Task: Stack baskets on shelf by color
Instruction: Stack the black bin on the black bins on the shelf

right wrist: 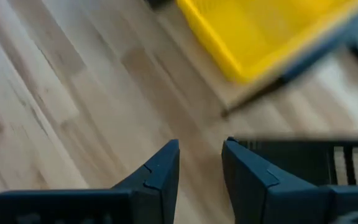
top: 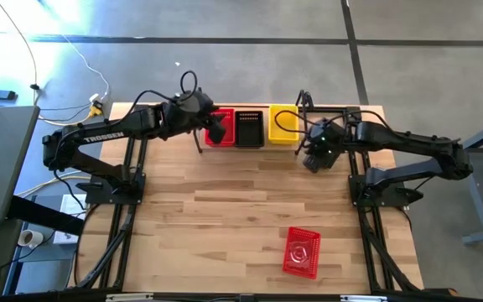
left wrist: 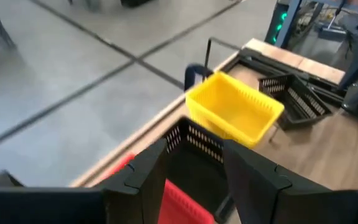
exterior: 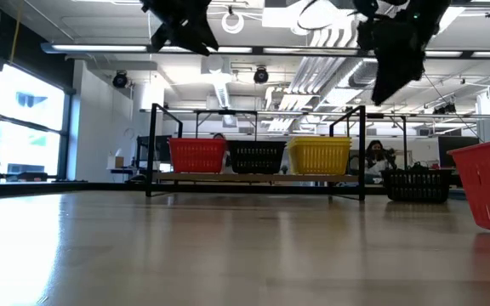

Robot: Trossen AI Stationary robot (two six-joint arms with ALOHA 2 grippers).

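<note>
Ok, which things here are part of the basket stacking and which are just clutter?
Job: shelf; shelved red basket, black basket, yellow basket; loose red basket; loose black basket.
Clutter: floor cables; person beyond the table.

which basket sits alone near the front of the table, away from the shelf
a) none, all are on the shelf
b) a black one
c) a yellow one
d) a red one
d: in the high view a red basket lies by itself on the bare tabletop toward the front right, far from the shelf at the back that holds the red, black and yellow stacks.
</note>
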